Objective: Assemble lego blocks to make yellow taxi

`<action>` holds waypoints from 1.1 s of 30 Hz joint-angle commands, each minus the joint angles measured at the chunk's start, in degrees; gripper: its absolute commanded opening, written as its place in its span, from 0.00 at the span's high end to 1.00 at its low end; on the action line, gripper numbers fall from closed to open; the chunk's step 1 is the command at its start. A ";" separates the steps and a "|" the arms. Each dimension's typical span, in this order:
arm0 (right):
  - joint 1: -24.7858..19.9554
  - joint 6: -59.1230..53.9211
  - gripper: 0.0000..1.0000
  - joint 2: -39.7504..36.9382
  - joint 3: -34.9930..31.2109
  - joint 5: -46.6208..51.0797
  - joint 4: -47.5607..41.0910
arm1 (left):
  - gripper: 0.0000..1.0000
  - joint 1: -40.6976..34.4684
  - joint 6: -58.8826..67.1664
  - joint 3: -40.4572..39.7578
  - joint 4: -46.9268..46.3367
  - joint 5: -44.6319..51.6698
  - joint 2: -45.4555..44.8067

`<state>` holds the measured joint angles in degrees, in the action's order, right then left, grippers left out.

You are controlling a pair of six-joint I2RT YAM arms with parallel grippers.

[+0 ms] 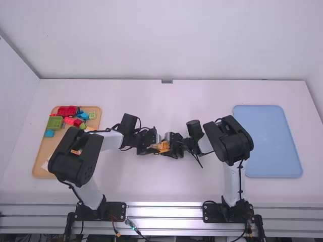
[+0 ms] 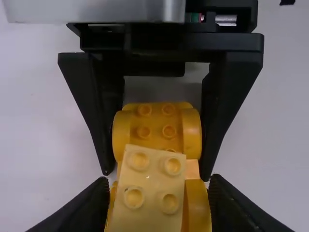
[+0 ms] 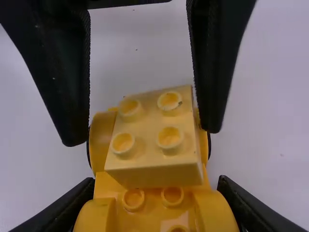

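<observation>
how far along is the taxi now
Done: the studded yellow body looks largely together. In hand: the right gripper grips it and the left gripper is still closing, with a pale yellow two-by-two block askew on top. Left: probably squaring and pressing that block; whether the tray's loose blocks belong, I can't tell.

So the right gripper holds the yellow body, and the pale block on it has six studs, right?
Not six: the pale block has four studs, two by two; the left wrist view shows it. The rest holds: the right gripper holds the yellow body.
</observation>
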<state>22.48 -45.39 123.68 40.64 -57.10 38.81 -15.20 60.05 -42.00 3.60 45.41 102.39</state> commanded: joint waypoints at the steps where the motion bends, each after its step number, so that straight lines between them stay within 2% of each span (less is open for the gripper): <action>1: 0.07 0.57 0.36 1.16 -0.15 -0.07 -0.50 | 0.51 -0.17 0.92 0.46 0.00 1.60 0.81; 10: 0.07 0.57 0.36 1.16 -0.15 -0.11 -0.52 | 0.63 -0.17 0.87 0.42 0.13 1.62 0.81; 18: 0.04 0.57 0.36 1.16 -0.17 -0.09 -0.55 | 0.68 0.66 -5.46 0.39 1.64 -1.42 0.66; 33: 0.04 0.57 0.36 1.16 -0.17 0.11 -0.52 | 0.76 0.24 -7.78 0.39 -1.81 -7.54 0.57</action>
<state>22.50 -45.39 123.68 40.64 -57.08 38.76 -14.94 53.56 -42.48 3.49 44.23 102.08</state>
